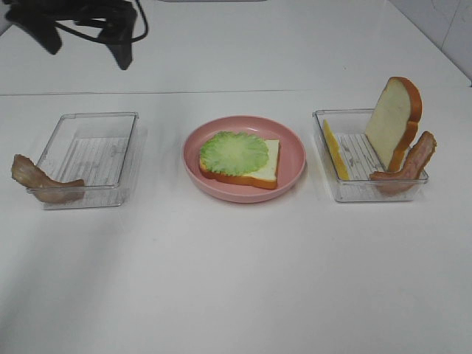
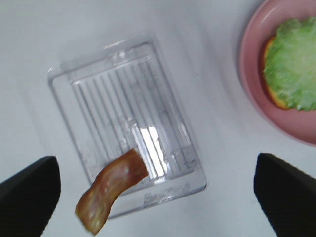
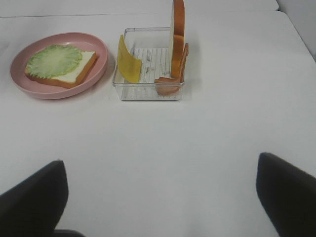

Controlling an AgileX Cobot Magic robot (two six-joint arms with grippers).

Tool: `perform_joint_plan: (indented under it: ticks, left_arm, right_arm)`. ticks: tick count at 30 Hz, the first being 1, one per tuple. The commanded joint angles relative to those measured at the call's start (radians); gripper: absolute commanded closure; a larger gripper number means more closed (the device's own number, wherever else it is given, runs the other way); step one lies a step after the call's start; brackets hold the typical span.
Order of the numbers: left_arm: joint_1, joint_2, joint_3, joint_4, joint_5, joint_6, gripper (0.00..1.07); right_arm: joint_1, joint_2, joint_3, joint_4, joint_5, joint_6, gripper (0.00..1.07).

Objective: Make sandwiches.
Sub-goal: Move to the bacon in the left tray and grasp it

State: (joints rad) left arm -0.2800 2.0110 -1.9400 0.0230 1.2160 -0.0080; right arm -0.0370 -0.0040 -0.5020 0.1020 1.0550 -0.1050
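Observation:
A bread slice (image 1: 267,164) with a green lettuce leaf (image 1: 234,153) on top lies on the pink plate (image 1: 296,156) in the middle. The right clear tray (image 1: 354,192) holds a yellow cheese square (image 1: 335,151), an upright bread slice (image 1: 396,118) and a bacon strip (image 1: 410,165). Another bacon strip (image 1: 38,181) hangs over the near left corner of the left clear tray (image 1: 96,116). My left gripper (image 2: 155,160) is open and empty, high above that tray (image 2: 98,98) and bacon (image 2: 111,190). My right gripper (image 3: 159,162) is open and empty, well in front of the right tray (image 3: 143,91).
The left arm (image 1: 81,22) hangs dark at the far left of the exterior view. The white table (image 1: 236,280) stretches in front of the plate and trays. The plate also shows in the right wrist view (image 3: 59,94).

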Motion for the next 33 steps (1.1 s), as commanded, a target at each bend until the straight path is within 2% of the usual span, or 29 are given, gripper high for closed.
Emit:
perform_joint_plan:
  ticks: [1, 3, 5, 6, 9, 12, 16, 18, 25, 33]
  left_arm:
    - [0.072, -0.088, 0.147, -0.002, 0.061, -0.02, 0.06]
    - [0.091, -0.101, 0.181, -0.003, 0.061, -0.021, 0.06]
    - [0.147, -0.128, 0.28, -0.023, 0.061, -0.021, 0.06]
    - [0.147, -0.128, 0.28, -0.023, 0.061, -0.021, 0.06]
    - [0.236, -0.127, 0.39, -0.039, 0.059, 0.008, 0.06]
    - [0.264, -0.102, 0.403, -0.042, 0.046, 0.016, 0.06]
    - [0.261, -0.081, 0.403, -0.05, 0.002, 0.017, 0.06]
    - [0.258, -0.052, 0.403, -0.099, -0.016, 0.025, 0.06]
    - [0.258, 0.021, 0.403, -0.111, -0.073, 0.027, 0.07]
    - [0.255, 0.099, 0.399, -0.118, -0.106, 0.027, 0.16]
  right_arm:
    - [-0.002, -0.021, 0.0, -0.003, -0.003, -0.01, 0.09]
    - [-0.002, -0.021, 0.0, -0.003, -0.003, -0.01, 0.09]
    - [-0.002, -0.021, 0.0, -0.003, -0.003, -0.01, 0.09]
    - [-0.002, -0.021, 0.0, -0.003, -0.003, -0.01, 0.09]
    - [-0.002, -0.021, 0.0, -0.003, -0.003, -0.01, 0.09]
    - [-0.002, -0.021, 0.0, -0.003, -0.003, -0.01, 0.09]
    - [-0.002, -0.021, 0.0, -0.003, -0.003, -0.01, 0.09]
    - [-0.002, -0.021, 0.0, -0.003, -0.003, -0.01, 0.09]
    - [-0.002, -0.021, 0.0, -0.003, -0.003, -0.01, 0.09]
    - [-0.002, -0.021, 0.0, -0.003, -0.003, -0.01, 0.09]
